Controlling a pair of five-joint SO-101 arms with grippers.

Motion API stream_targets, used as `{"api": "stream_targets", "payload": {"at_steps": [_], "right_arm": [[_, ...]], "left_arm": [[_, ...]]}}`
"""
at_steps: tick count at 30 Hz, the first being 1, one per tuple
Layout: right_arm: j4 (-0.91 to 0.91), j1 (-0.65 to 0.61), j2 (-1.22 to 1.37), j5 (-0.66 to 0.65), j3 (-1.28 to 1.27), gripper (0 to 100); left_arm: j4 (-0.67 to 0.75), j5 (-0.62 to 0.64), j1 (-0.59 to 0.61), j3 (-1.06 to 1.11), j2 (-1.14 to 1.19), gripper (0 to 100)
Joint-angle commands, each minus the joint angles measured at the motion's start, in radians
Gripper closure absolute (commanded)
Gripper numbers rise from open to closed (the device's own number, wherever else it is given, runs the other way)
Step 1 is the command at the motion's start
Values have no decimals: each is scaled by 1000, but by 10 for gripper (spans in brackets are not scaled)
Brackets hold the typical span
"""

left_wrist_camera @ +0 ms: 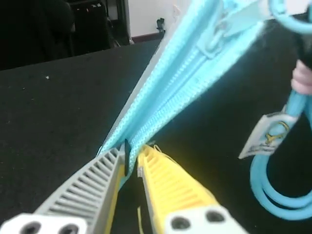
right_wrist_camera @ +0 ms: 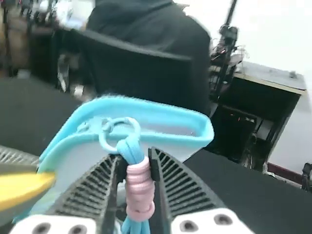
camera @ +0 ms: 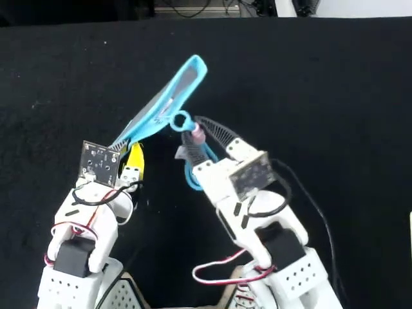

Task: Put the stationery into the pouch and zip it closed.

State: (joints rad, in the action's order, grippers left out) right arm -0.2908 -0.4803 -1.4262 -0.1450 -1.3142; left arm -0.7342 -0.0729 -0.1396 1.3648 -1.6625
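The light-blue pouch (camera: 168,96) hangs off the black table (camera: 322,96), strung between the two arms. The left gripper (left_wrist_camera: 127,158) is clamped on the pouch's near corner, grey and yellow jaws pinching the fabric edge. From where I stand that looks like an anchor, so the pouch cannot slide along when the zip is pulled. The right gripper (right_wrist_camera: 135,158) is closed on the pink bead (right_wrist_camera: 139,187) of the blue pull cord (camera: 193,170). The cord runs through a small ring (right_wrist_camera: 119,127) to the zipper. Holding the bead gives the black jaws something firm to haul on rather than the tiny slider itself. A paper tag (left_wrist_camera: 268,134) dangles from the cord's loop. I cannot tell how far the zip is shut, nor whether the stationery is inside.

The pouch's far end points away from both arms, with bare cloth all round it. The two grippers sit near each other, so the tight spot is between them.
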Motion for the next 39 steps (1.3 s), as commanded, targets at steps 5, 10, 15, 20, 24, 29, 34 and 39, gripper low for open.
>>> {"api": "stream_targets", "payload": {"at_steps": [5,10,15,20,24,29,34,39], "right_arm": [[124,46,-18,44,-24,988],[126,48,-10,46,-24,988],[169,51,-8,43,-51,988],[310,146,-8,48,-119,988],[334,178,-8,49,-130,988],[331,176,-8,49,-133,988],[330,176,-7,49,-134,988],[331,152,-7,49,-148,988]], "left_arm": [[17,6,25,-12,6,970],[15,8,25,-12,6,970],[14,8,25,-12,6,970],[14,9,25,-12,6,970],[14,9,25,-10,6,970],[14,9,25,-10,6,970],[12,9,25,-10,6,970],[12,9,30,-10,6,970]]}}
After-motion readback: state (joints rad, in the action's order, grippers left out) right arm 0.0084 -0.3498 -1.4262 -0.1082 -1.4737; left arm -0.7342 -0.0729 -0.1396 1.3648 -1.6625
